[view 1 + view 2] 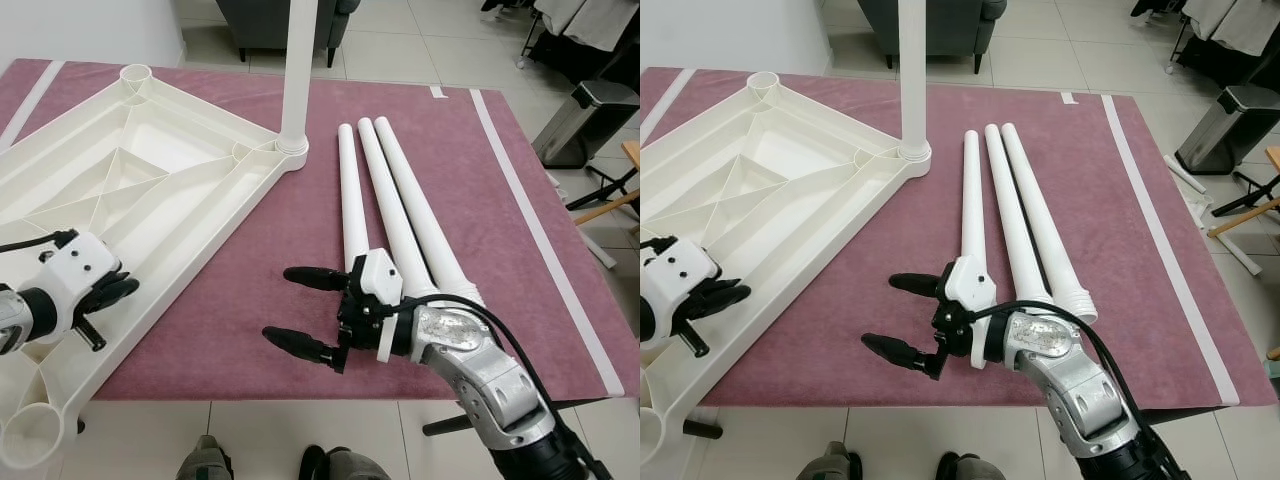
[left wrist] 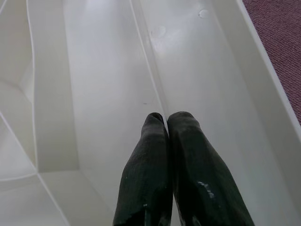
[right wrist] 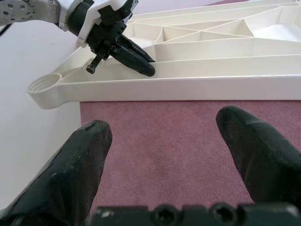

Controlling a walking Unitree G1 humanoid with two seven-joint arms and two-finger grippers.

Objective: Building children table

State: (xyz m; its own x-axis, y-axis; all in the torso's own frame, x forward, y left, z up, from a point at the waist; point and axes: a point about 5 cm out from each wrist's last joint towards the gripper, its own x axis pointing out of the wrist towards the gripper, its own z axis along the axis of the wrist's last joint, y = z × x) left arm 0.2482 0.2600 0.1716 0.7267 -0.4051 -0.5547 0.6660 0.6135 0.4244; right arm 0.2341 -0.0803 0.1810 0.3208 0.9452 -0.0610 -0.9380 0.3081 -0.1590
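The white plastic table top (image 1: pixel 160 150) lies upside down on a maroon-covered surface. One white leg (image 1: pixel 297 70) stands upright in its right corner socket. Three loose white legs (image 1: pixel 391 200) lie side by side on the maroon cover to the right. My right gripper (image 1: pixel 280 306) is open, low over the cover beside the near ends of those legs, with nothing between its fingers (image 3: pixel 84 155). On the left, my left gripper (image 1: pixel 125 288) is closed on a thin rib inside the table top's near rim.
Empty leg sockets show at the table top's far corner (image 1: pixel 135 73) and near corner (image 1: pixel 28 435). The cover's front edge (image 1: pixel 250 400) drops to tiled floor. A steel bin (image 1: pixel 585 120) stands at the right, and a dark armchair (image 1: pixel 285 25) behind.
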